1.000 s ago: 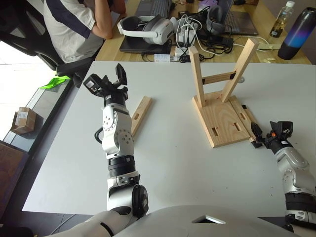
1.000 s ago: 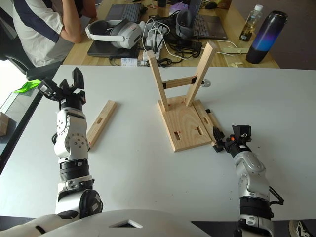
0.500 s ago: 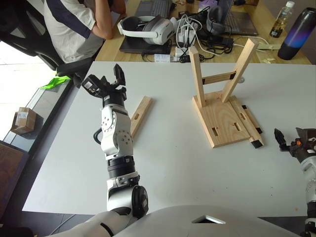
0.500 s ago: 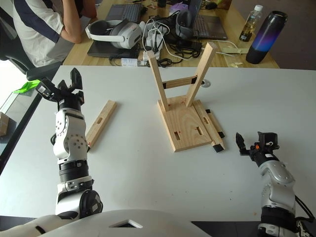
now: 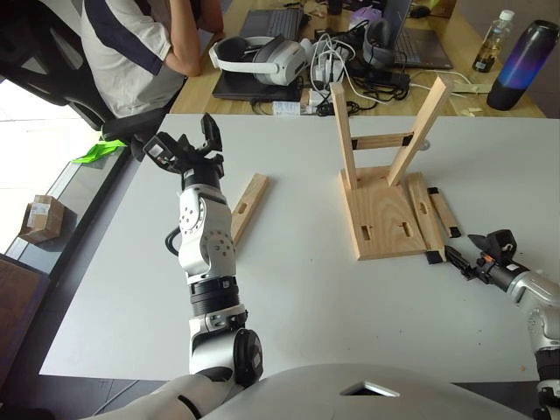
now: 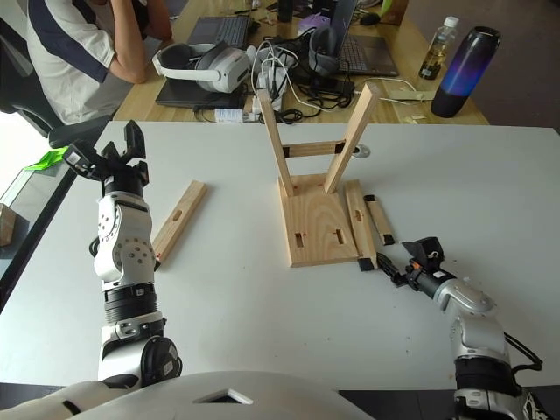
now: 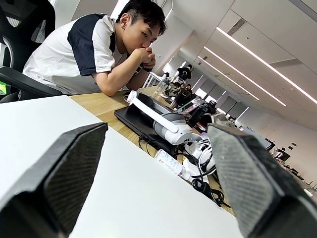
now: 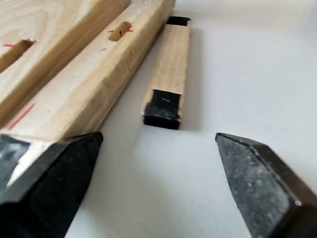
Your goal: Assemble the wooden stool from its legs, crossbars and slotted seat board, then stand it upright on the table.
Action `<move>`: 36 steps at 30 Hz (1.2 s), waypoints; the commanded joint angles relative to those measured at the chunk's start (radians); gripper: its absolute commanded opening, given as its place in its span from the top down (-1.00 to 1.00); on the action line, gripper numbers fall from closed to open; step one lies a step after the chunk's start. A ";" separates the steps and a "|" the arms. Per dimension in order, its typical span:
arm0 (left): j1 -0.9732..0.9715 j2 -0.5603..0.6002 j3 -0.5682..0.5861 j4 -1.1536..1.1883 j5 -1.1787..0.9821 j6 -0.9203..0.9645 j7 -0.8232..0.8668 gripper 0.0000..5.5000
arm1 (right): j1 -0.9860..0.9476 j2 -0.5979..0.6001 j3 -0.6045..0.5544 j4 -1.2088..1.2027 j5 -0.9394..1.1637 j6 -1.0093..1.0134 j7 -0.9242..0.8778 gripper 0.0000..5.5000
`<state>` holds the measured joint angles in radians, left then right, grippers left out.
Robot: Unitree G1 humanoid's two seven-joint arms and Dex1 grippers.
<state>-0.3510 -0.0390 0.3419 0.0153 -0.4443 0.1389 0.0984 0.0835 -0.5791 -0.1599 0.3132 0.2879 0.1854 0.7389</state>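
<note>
The slotted seat board [image 5: 382,226] lies flat on the white table [image 5: 306,297]. Two legs [image 5: 343,131] [image 5: 418,129] stand up from its far edge, joined by a crossbar [image 5: 382,141]. A third leg [image 5: 425,223] lies along the board's right side, with a short black-tipped crossbar [image 5: 445,213] beside it. A fourth leg [image 5: 248,203] lies apart to the left. My right gripper [image 5: 464,262] hovers open just short of the lying leg's near end [image 8: 94,84], the crossbar [image 8: 171,69] ahead of it. My left gripper [image 5: 185,147] is raised, open and empty.
Beyond the table's far edge is a desk with a headset [image 5: 258,54], laptops, cables, a bottle [image 5: 486,40] and a dark speaker [image 5: 523,52]. A seated person [image 5: 131,44] leans on that desk. Bare table stretches in front of the board.
My right gripper pulled away from the lying leg's end to the right, then came back toward it. The head view has barely shifted. The left arm stayed put.
</note>
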 commanded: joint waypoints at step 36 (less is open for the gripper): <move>-0.079 0.023 0.018 0.037 -0.010 0.017 0.027 -0.36 | -0.147 0.034 0.122 0.358 -0.088 -0.059 -0.368 0.51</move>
<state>-0.3920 -0.0365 0.3551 0.0523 -0.4433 0.1352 0.1180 -0.1755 -0.5947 -0.0479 0.6755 0.2450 0.0319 0.4062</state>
